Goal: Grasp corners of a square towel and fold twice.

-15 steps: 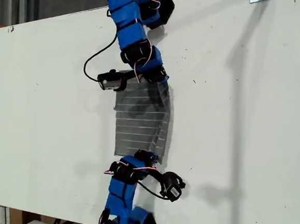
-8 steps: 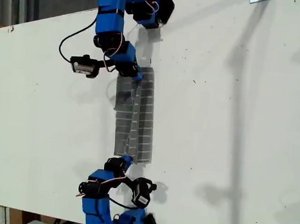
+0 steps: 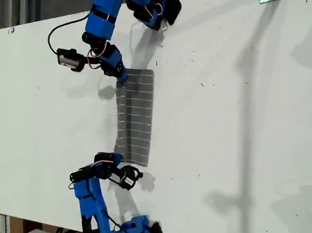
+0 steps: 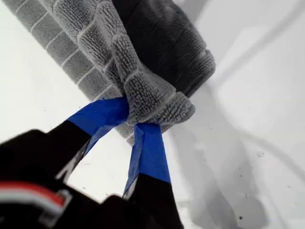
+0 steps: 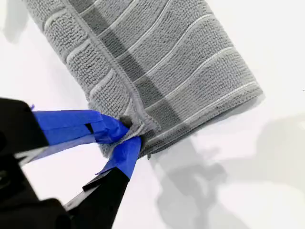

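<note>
Both arms have swung toward the exterior view's left, laying the grey striped towel (image 3: 134, 117) into a narrow strip on the white bench (image 3: 241, 128). My first gripper (image 4: 136, 121) and my second gripper (image 5: 127, 135) stay clenched on its corners (image 5: 138, 125), so one fold looks nearly done.

The towel (image 3: 135, 118) is now folded over into a narrow flat strip (it bulged a second ago), and both pinched ends are carried toward the exterior view's left, the arms drawn that way too.
</note>
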You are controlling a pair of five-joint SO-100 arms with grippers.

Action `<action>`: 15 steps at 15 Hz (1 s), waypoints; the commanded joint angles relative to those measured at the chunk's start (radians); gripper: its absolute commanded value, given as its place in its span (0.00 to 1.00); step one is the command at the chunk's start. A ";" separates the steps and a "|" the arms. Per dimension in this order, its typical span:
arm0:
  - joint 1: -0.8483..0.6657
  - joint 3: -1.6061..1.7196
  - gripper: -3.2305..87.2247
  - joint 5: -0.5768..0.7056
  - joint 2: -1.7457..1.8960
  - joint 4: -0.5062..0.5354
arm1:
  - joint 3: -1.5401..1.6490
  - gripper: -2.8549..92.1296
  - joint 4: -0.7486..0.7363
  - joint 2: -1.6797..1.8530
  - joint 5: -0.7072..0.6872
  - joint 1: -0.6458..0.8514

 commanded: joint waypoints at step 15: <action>0.224 -0.066 0.03 -0.086 -0.020 0.117 | 0.097 0.03 0.061 0.067 0.037 -0.253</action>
